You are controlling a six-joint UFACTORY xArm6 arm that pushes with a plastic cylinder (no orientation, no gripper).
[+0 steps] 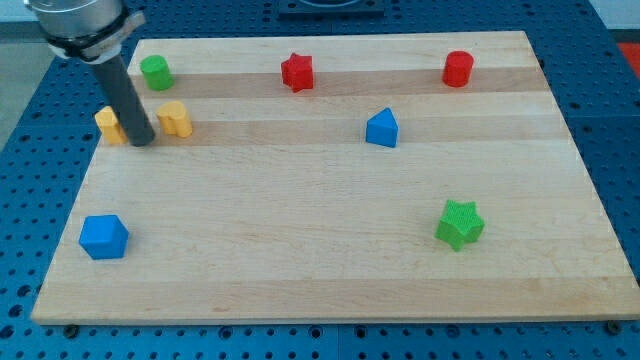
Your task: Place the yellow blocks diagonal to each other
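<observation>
Two yellow blocks lie near the view's upper left of the wooden board (320, 260). One yellow block (109, 126) is at the left edge, partly hidden by the rod. The other yellow block (175, 118) lies just to its right, at about the same height. My tip (142, 140) rests on the board between them, close to both. Its shape detail is hard to make out for the left block.
A green cylinder (155, 72) sits just above the yellow blocks. A red star (297, 72) and a red cylinder (458, 69) lie along the top. A blue triangular block (382, 128) is mid-right, a green star (460, 223) lower right, a blue cube (104, 237) lower left.
</observation>
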